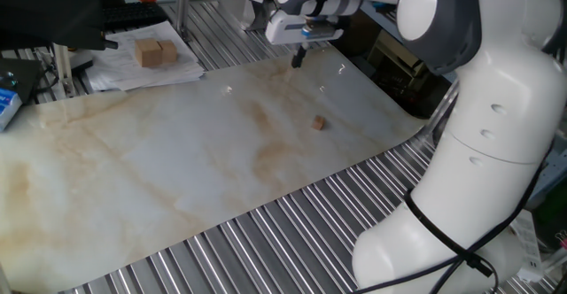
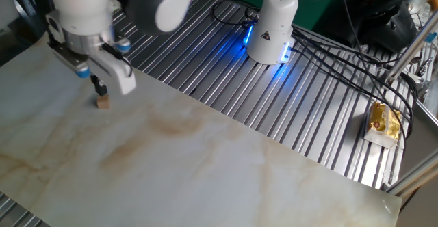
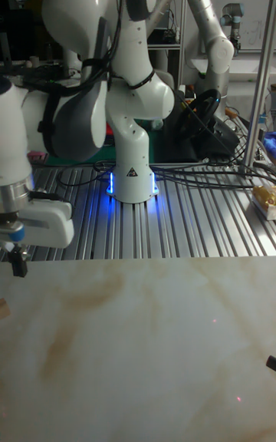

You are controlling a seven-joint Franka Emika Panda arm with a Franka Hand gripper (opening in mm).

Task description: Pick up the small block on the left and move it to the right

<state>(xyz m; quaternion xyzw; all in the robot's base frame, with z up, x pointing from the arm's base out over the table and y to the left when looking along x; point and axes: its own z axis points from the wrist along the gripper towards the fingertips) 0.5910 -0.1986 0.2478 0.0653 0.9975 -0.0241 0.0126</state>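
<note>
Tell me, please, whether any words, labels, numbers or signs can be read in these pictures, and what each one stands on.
No text is legible in any view.
Warning triangle: a dark triangular sign on the blue-lit base of the robot; its symbol is too small to read.
Same sign in the tall fixed view: also too blurred to read.
Small block, big tan blocks, marbled board: unmarked.

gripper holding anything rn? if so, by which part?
Nothing held. The gripper is raised above the marble board, while the small block sits on it, apart from the fingers.
</note>
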